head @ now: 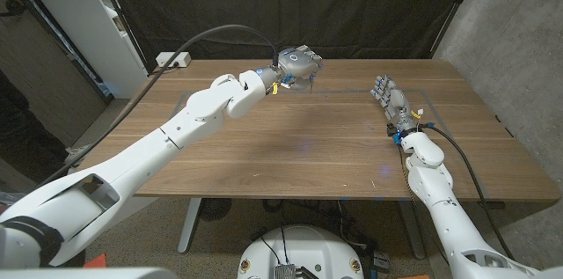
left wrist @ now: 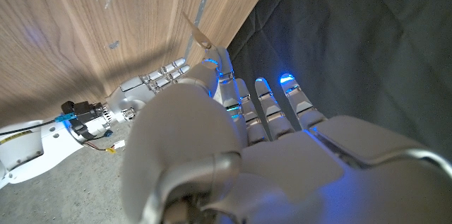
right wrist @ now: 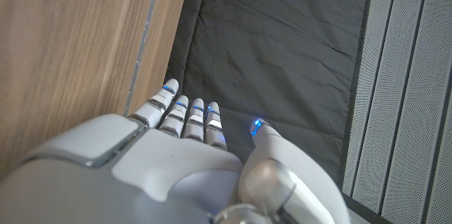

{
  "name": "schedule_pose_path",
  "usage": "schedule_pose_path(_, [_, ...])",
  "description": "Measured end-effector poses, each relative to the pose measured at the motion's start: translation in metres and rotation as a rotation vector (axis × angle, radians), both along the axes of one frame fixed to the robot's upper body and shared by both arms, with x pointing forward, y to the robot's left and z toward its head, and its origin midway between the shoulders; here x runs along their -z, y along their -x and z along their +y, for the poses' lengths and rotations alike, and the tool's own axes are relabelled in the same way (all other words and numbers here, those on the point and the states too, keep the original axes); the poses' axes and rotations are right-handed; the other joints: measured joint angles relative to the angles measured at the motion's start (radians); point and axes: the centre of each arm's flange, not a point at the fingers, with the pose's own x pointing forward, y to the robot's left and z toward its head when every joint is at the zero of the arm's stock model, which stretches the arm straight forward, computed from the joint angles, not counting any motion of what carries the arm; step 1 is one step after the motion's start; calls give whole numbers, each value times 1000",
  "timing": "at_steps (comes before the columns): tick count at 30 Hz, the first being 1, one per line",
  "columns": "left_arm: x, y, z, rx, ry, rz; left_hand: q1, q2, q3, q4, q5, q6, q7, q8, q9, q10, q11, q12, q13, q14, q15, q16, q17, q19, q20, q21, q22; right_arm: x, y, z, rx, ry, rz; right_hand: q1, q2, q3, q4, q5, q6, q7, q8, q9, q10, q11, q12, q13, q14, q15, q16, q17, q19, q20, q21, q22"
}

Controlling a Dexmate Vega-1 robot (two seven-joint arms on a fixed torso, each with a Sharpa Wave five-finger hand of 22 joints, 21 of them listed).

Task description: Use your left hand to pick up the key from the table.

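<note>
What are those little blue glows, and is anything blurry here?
Both wrist views: blue lights glow on the left hand's and right hand's fingertips; the near hand looks soft. Head view: sharp, with faint blue spots on the table.

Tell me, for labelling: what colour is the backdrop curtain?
Black curtain, clearest in the head view.

Light is even and moderate on the counter [head: 290, 147] in the head view, with a soft sheen ahead of the left hand [head: 297, 63] and a faint shadow just under it. The black curtain [head: 290, 6] behind both hands stays dark and flat. Straight lines bow toward the head view's edges. In the wrist views, each hand's near shell is soft and out of focus; blue lights glow on fingertips [left wrist: 286, 80], and a broad shadow crosses the wood beside the left hand.
</note>
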Motion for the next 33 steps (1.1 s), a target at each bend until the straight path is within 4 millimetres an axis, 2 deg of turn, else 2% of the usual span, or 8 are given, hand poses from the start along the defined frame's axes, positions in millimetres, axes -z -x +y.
schedule_pose_path(14, [-6,4,-3,17,-1,-30,0,0,0,0,0,0,0,0,0,0,0,0,0,5,5,0,0,-6,-6,4,0,0,4,-1,11,-3,-5,0,0,0,0,0,0,0,0,0,0,0,0,0,4,-4,0,0,0,0,0,0])
schedule_pose_path(21, [-7,-1,0,7,-4,-32,0,0,0,0,0,0,0,0,0,2,-2,4,0,5,5,0,0,-6,-6,4,0,1,4,-3,34,-9,2,0,0,0,0,0,0,0,0,0,0,0,0,0,5,-5,0,0,0,0,0,0])
schedule_pose_path(28, [-8,-1,1,54,-22,-51,0,0,-1,0,-2,0,0,0,0,4,-4,4,0,10,-1,-8,0,-6,-6,4,0,5,16,7,48,-14,-8,-4,-4,0,0,0,0,0,0,0,0,0,0,0,9,-2,0,0,0,0,0,0])
schedule_pose_path(31, [-10,-6,5,42,-22,-50,0,0,-1,0,-3,0,0,0,0,4,-4,4,0,10,-1,-8,0,-6,-6,4,0,6,15,5,68,-19,-3,-4,-4,0,0,0,0,0,0,0,0,0,0,0,9,-2,0,0,0,0,0,0])
schedule_pose_path(33, [-8,-1,1,86,-29,-56,0,0,-1,0,-3,0,0,0,0,4,-4,4,0,10,-1,-8,0,-6,-5,4,-1,9,22,13,55,-16,-9,-4,-4,0,0,0,0,0,0,0,0,0,0,0,9,-2,0,0,0,0,0,0])
